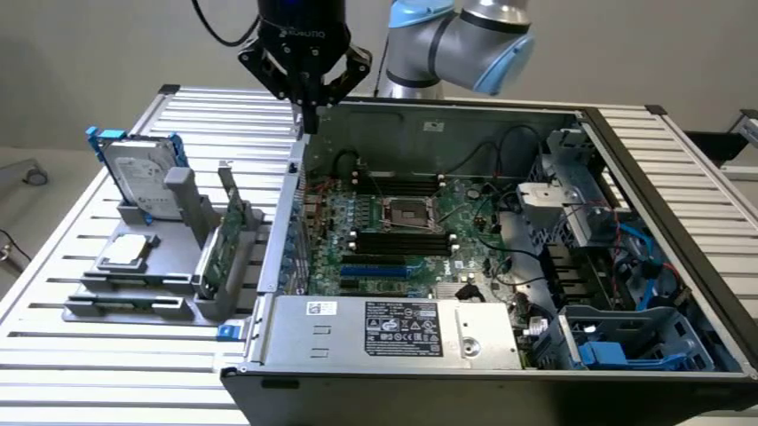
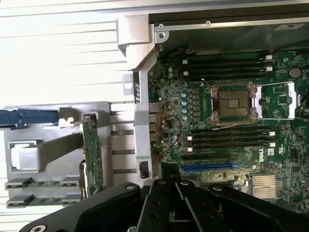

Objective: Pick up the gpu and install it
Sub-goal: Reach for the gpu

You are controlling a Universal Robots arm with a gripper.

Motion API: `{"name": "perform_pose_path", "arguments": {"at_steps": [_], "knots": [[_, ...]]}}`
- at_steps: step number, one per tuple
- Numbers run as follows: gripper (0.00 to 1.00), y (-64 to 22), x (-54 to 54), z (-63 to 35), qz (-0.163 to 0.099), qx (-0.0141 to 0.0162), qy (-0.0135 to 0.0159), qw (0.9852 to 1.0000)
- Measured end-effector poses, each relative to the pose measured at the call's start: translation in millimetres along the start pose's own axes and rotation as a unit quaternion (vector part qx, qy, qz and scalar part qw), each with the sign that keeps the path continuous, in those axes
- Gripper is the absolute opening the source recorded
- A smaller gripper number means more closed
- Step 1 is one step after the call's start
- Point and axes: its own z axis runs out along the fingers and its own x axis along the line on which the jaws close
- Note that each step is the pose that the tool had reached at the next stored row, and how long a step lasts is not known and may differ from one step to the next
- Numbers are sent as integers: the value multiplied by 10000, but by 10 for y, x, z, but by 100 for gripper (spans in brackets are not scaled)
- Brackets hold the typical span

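Standing on edge in a slot of the grey plastic holder [image 1: 130, 306] on the ribbed silver metal desk [image 1: 71, 373], the thin green circuit-board gpu [image 1: 223, 248] is sitting just beside the open metal computer case [image 1: 279, 257], on the exterior view's left. Farther back, the black two-fingered gripper [image 1: 311, 120] is hovering over the case's wall, closed tight and gripping nothing at all.

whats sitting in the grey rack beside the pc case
The gpu stands on edge in a slot, the hard drive stands upright, the processor chip lies flat. Walls of the rack hide the gpu's lower edge.
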Motion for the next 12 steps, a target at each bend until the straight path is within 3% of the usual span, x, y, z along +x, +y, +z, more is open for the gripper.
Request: {"name": "perform_pose_path", "arguments": {"at_steps": [3, 12], "knots": [[11, -11, 135, 35, 1, 2, 20, 10000], [11, -47, 543, 172, 1, 5, 22, 10000]]}}
